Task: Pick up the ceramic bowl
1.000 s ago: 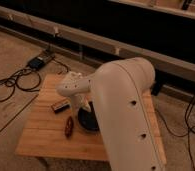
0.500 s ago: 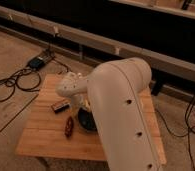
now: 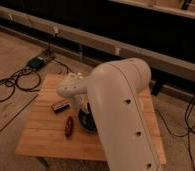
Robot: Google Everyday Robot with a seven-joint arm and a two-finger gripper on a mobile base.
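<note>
1. Tool (image 3: pixel 83 105): at the end of the white arm (image 3: pixel 118 115), low over the middle of the wooden tabletop (image 3: pixel 41 135), right at the upper left rim of the ceramic bowl (image 3: pixel 86 121). Largely masked by the rounded wrist housing above it; open or closed, cannot tell. Contact with the bowl likewise not discernible.
2. Ceramic bowl: dark, glossy and round, resting on the tabletop near its centre. Visible only as a left-hand crescent, with the remainder hidden behind the broad shell of the arm.
3. Arm: pale, smooth casing with a few small dark holes, filling the centre and right foreground and covering much of the right half of the tabletop.
4. Black rectangular block (image 3: pixel 60 106): lying flat on the tabletop, left of the tool and apart from the bowl.
5. Reddish-brown oblong item (image 3: pixel 69 127): lying just left of the bowl, nearer the front edge than the block. Exact identity unclear.
6. Cables (image 3: pixel 11 82): looped on the carpeted floor to the left of the tabletop, near a dark box (image 3: pixel 37 62) beyond the far left corner.
7. Pale rail (image 3: pixel 156 55): crossing the dark wall behind the tabletop.
</note>
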